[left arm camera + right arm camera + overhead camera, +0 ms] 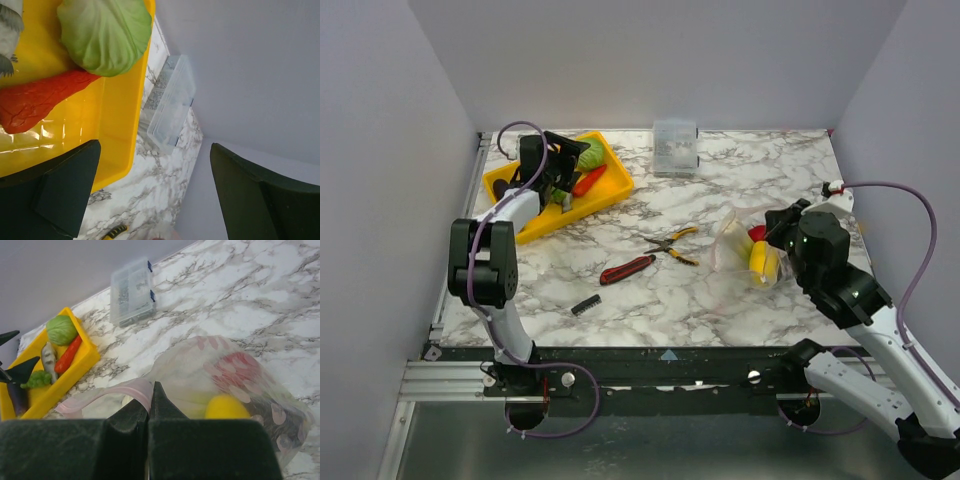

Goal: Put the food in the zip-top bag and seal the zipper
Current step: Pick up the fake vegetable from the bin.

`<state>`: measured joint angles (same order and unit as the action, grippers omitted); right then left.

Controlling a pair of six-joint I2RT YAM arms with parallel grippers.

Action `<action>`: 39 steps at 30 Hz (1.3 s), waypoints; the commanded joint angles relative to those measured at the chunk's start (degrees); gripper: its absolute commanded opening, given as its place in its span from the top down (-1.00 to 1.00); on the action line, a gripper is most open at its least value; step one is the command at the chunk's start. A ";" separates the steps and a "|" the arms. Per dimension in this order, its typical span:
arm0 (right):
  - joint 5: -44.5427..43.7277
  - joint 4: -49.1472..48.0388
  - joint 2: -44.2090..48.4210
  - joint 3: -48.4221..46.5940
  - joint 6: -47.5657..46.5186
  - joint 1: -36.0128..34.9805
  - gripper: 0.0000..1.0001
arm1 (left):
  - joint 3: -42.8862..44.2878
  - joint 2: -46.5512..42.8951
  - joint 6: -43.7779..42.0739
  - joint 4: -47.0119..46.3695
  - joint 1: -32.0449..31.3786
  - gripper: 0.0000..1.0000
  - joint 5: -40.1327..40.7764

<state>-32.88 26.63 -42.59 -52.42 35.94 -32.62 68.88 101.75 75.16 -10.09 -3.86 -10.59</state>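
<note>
A marble table (740, 180) is seen from above, with two robot arms reaching in from the near edge. At the far left sits a yellow tray (590, 208), set diagonally. The left gripper (557, 170) hangs over it with its jaws spread wide and nothing between them.

Well apart, on the right side of the table, the clear zip-top bag (740, 250) lies crumpled. The right gripper (782, 222) is at its mouth, jaws closed tight and seemingly pinching the pinkish zipper (100, 396). Inside the bag are a yellow fruit (227, 407) and a red tomato (240, 367).

The food not yet bagged is in the tray, directly under the left gripper, so the left arm is much the nearer one. There is a green cabbage (105, 35), a long red vegetable (40, 102) lying roughly along the tray's length, a grey fish (48, 357) and a purple eggplant (17, 395).

Between tray and bag lie yellow-handled pliers (672, 245) and a red-handled knife (627, 269). A small clear box (675, 147) stands at the back wall.
</note>
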 commanded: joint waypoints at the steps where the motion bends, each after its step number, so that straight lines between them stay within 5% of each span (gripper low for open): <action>1: -1.97 0.09 -0.25 -2.16 0.32 -0.12 0.99 | 5.86 6.32 8.44 -2.89 -0.28 -0.83 1.66; 21: -1.72 3.92 -1.90 -4.23 1.54 -0.12 0.99 | 18.75 22.67 6.89 0.07 -2.65 -0.97 22.49; 34: -1.71 5.92 -1.80 -5.79 2.90 -0.16 0.99 | 25.18 28.09 7.82 3.70 -3.00 -0.84 24.87; 39: -2.00 5.90 -1.74 -6.10 2.99 -0.14 0.99 | 27.87 26.76 7.17 14.80 -3.37 -0.93 26.71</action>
<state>-33.01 32.82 -44.69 -56.18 37.93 -32.62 93.47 128.75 82.35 -5.63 -6.63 12.62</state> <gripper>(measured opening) 0.005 0.934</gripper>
